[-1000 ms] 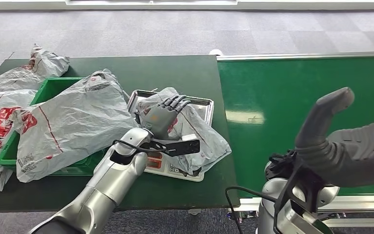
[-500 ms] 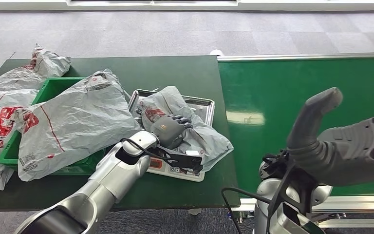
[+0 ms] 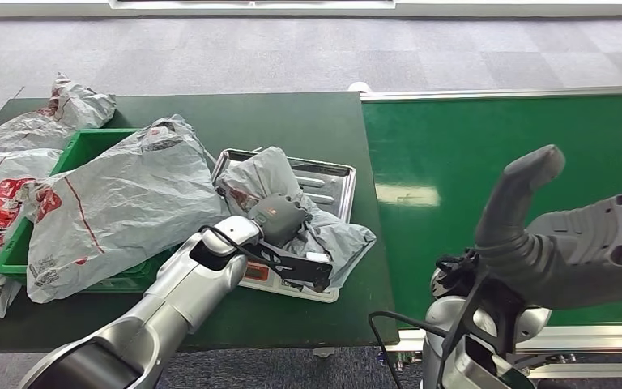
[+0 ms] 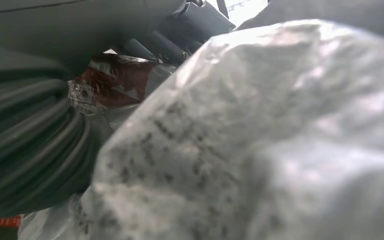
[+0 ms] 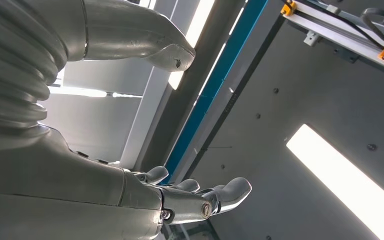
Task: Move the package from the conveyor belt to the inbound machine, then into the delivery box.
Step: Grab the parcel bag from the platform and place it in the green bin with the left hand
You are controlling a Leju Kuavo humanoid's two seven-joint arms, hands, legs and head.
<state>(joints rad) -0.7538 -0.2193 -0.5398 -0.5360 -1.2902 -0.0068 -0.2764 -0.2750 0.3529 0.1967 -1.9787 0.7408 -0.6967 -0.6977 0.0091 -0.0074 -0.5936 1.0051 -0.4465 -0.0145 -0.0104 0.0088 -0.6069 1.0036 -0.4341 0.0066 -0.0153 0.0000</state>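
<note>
Off the conveyor belt (image 3: 518,130) already; package (image 3: 291,203) on the scale tray (image 3: 332,174), bunched in the left hand (image 3: 279,217). Right hand (image 5: 200,197) raised, fingers apart, holding nothing. Still left: transfer to the green box (image 3: 81,150).

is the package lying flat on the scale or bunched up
Bunched up. The left hand grips the package from above, its film gathered into a ridge, baring the far corner of the scale tray.

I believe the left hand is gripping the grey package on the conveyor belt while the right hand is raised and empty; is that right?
Not quite: in the head view the left hand grips the grey package on the scale's metal tray, not the conveyor belt. The right hand is indeed raised and empty.
</note>
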